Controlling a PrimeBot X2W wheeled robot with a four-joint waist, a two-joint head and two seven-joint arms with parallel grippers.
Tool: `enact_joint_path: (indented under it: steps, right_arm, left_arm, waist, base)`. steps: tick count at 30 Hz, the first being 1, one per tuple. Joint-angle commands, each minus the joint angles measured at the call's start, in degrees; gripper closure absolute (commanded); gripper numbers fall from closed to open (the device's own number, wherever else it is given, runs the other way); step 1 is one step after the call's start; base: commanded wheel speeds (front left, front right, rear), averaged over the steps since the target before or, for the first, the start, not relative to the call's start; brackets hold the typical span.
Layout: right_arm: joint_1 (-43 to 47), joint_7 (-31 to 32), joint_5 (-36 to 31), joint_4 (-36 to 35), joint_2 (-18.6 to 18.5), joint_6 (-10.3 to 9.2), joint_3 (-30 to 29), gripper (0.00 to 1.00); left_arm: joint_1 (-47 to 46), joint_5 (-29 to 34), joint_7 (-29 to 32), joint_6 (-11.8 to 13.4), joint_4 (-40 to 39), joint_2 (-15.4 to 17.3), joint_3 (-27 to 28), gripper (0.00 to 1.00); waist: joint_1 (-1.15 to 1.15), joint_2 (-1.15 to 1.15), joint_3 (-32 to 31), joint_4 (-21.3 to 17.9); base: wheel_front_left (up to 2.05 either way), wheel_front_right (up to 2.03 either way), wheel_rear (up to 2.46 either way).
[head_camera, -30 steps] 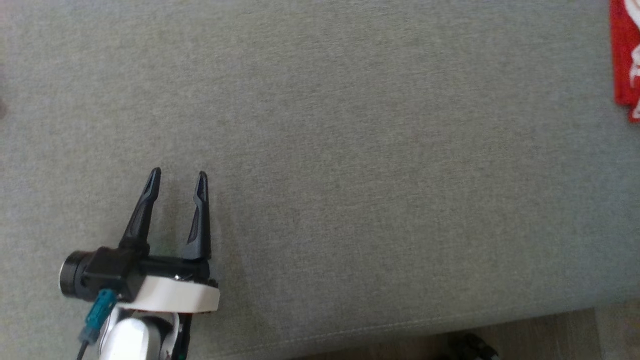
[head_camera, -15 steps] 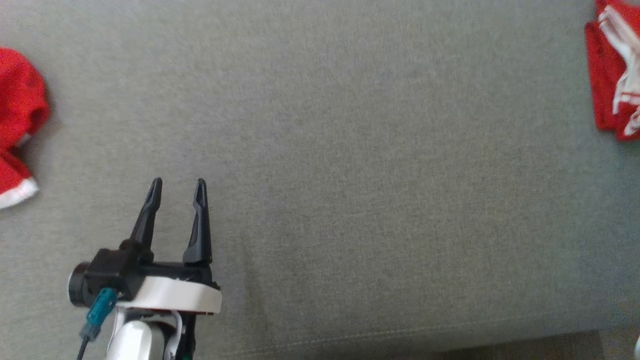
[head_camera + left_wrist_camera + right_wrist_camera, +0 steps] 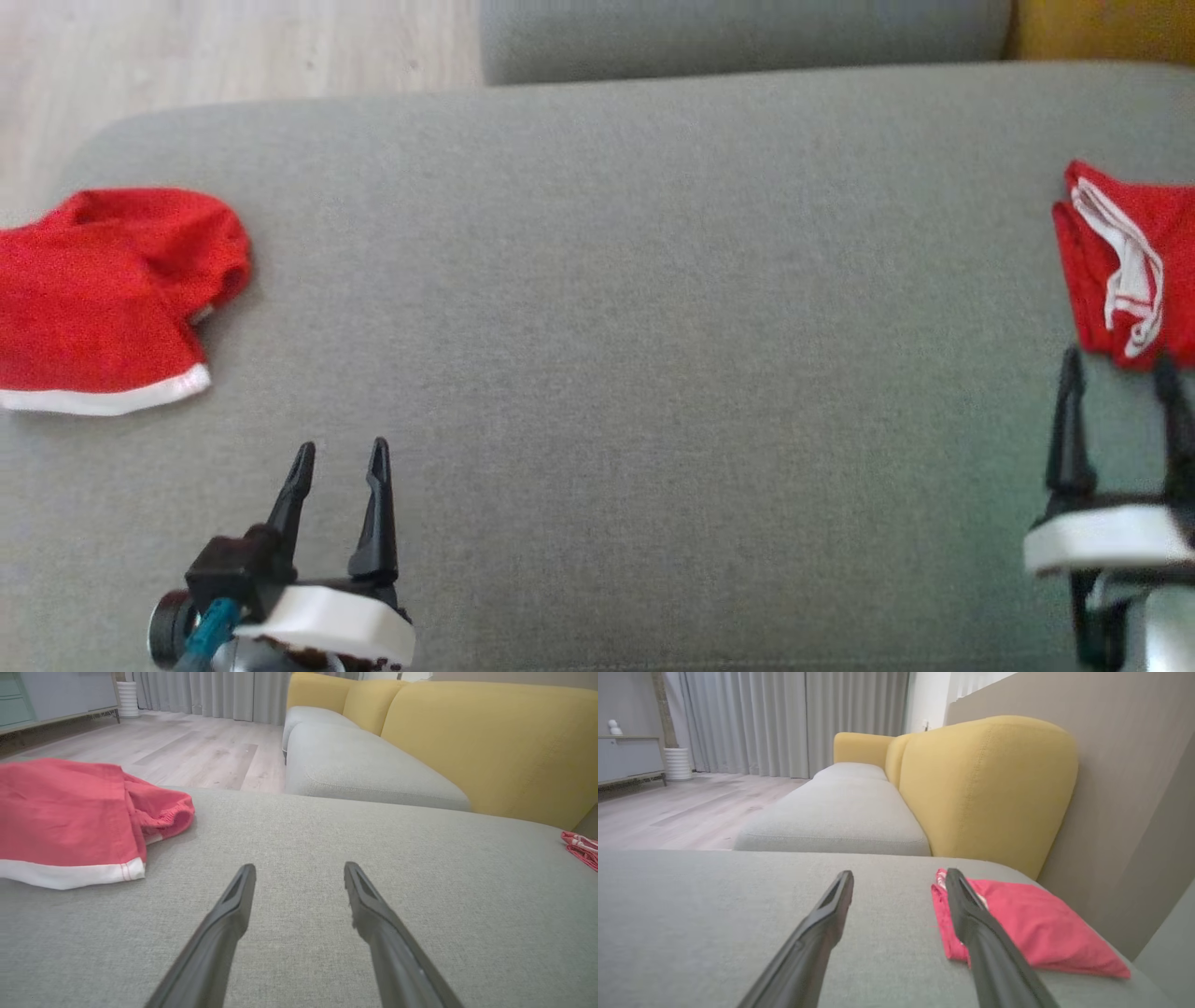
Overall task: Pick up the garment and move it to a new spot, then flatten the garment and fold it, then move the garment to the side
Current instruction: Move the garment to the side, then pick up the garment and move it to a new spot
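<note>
A loose red garment with a white hem lies crumpled at the left end of the grey sofa seat; in the left wrist view this garment is ahead and to the left. A second red garment, folded with white trim, lies at the right end. My left gripper is open and empty over bare cushion, right of the loose garment. My right gripper is open just in front of the folded garment. In the right wrist view its right finger overlaps the near edge of the folded garment, holding nothing.
A yellow backrest and a beige wall stand behind the folded garment. Another grey seat cushion adjoins the far edge. Wooden floor lies beyond the seat's rounded left corner.
The head camera has tilted up, so both garments and the right gripper have come into the picture. The left gripper stays open but has risen a little.
</note>
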Motion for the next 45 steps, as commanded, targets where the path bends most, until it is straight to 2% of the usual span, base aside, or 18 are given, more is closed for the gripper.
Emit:
enact_joint_path:
  steps: [1, 7, 11, 27, 32, 40, 45]
  right_arm:
    - [-0.2, -0.6, 1.0, -2.2, -0.3, 0.41, 2.3, 0.00]
    - [6.4, -0.6, 4.3, -0.2, -0.1, 0.41, 7.5, 0.00]
    - [8.5, -0.6, 6.0, 1.3, 0.0, 0.41, 8.6, 0.00]
    - [9.0, -0.6, 7.3, 3.4, 0.0, 0.41, 11.6, 0.00]
    - [9.7, -0.6, 7.7, 2.6, 0.0, 0.41, 11.9, 0.00]
    - [9.6, -0.6, 8.1, 2.6, 0.0, 0.41, 15.2, 0.00]
    - [8.6, -0.6, 7.8, 2.8, 0.0, 0.41, 17.0, 0.00]
  left_arm:
    - [-1.0, 0.1, -0.7, -0.3, -1.2, -0.1, 1.9, 0.00]
    - [0.7, 0.1, -0.7, -0.8, 0.7, -0.1, 2.4, 0.00]
    - [0.6, 0.1, -0.7, -1.2, 1.9, -0.1, 1.7, 0.00]
    - [-0.1, 0.3, -0.7, -1.3, 2.5, -0.1, 1.2, 0.00]
    - [-1.2, 0.2, -0.7, -1.3, 2.5, -0.1, 0.7, 0.00]
    - [0.5, -0.3, -0.7, -0.6, 2.7, -0.1, 1.7, 0.00]
    - [1.9, -0.5, -0.7, -0.4, 2.3, -0.1, 3.1, 0.00]
  waist:
    - [0.01, 0.00, -2.0, 1.4]
    - [0.01, 0.00, -4.7, 1.7]
    - [0.01, 0.00, -5.6, 1.7]
    - [0.01, 0.00, -5.8, 1.3]
    - [0.01, 0.00, -5.8, 6.5]
    - [0.01, 0.00, -6.5, 17.6]
    - [0.01, 0.00, -6.4, 21.3]
  base:
    - [0.00, 0.00, 0.00]
    - [0.00, 0.00, 0.00]
    - [0.00, 0.00, 0.00]
    - [0.00, 0.00, 0.00]
    - [0.00, 0.00, 0.00]
    - [0.00, 0.00, 0.00]
    - [0.00, 0.00, 0.00]
